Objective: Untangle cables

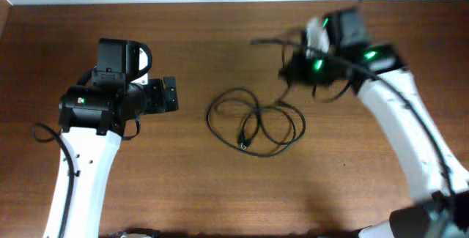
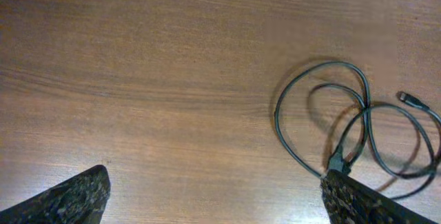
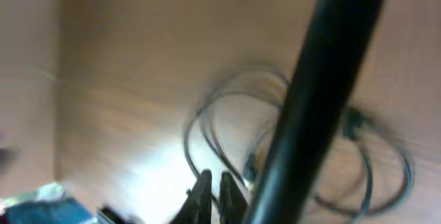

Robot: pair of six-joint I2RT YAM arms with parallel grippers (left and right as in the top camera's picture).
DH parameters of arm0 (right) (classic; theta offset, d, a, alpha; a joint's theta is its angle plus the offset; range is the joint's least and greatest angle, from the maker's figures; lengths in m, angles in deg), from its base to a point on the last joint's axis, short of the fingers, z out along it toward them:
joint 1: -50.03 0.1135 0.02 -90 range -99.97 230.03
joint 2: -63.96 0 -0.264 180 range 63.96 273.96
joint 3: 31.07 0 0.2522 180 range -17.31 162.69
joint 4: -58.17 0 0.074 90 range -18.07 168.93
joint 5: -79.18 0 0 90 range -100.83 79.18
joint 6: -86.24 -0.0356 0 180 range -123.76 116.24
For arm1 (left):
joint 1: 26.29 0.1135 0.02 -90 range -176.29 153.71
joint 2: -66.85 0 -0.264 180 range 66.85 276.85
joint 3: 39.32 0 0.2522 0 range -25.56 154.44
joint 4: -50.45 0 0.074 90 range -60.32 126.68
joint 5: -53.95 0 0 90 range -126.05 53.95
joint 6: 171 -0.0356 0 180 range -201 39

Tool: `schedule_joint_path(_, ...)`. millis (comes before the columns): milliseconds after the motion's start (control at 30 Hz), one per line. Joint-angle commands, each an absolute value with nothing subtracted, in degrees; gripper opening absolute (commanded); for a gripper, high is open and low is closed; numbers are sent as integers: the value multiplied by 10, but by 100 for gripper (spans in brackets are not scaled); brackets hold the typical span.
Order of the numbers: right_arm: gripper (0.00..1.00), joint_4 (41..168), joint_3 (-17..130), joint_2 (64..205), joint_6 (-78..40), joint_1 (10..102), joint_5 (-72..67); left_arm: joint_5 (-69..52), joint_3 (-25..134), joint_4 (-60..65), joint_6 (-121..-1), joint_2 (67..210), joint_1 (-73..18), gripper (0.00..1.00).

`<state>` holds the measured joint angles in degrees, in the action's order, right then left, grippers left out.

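Starting close in with the cables (image 1: pixel 256 117), sprawled in loose overlapping loops near the middle of the table (image 1: pixel 183 187), between the two arms. Looks like thin, glossy cord: light, floppy, likely to slide on the wood and drag its neighbours along when pulled. Probably slippery in a pinch, so better taken near a plug end (image 2: pixel 412 100) or on an outer loop, not in the thick of the overlaps. Nothing obviously fragile, though worth sparing the plugs a hard yank.

Over to the left gripper (image 1: pixel 170 95), parked well to the left of the loops and pointing across towards them. Spread wide at the fingers (image 2: pixel 76 196), holding nothing, hovering above bare wood.

Further out, the right gripper (image 1: pixel 293 71), reaching in from the far right, tilted down just beyond the far edge of the loops, all in a blur. Pressed tight together at the fingers (image 3: pixel 207 193); a strand sits between them. Hard to read more through that wrist camera, with a thick black wire (image 3: pixel 324 93) cutting right across the lens
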<state>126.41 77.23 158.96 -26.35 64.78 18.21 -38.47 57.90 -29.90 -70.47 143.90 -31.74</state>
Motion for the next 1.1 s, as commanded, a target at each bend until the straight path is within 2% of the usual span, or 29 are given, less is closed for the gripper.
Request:
schedule_joint_path(0,4,1268,962,1556,-253,648,166,-391,580,-299,-703,1441,-318,99)
schedule_joint_path(133,4,1277,1126,1556,-257,646,66,-391,580,-299,-703,1441,-318,99)
schedule_joint_path(333,4,1283,1240,1556,-257,609,-7,-391,580,-299,-703,1441,-318,99)
schedule_joint_path(433,4,1276,1249,1557,-235,569,-9,-391,580,-299,-703,1441,-318,99)
schedule_joint_path(600,4,1295,1247,1566,-54,548,-18,-391,580,-299,-703,1441,-318,99)
schedule_joint_path(700,4,1337,1247,1578,27,548,-95,-391,580,-299,-703,1441,-318,99)
schedule_joint_path(933,4,1356,1247,1607,33,548,-282,-391,580,-299,-703,1441,-318,99)
schedule_joint_path(1067,4,1357,1247,1629,23,529,-325,-391,580,-299,-703,1441,-318,99)
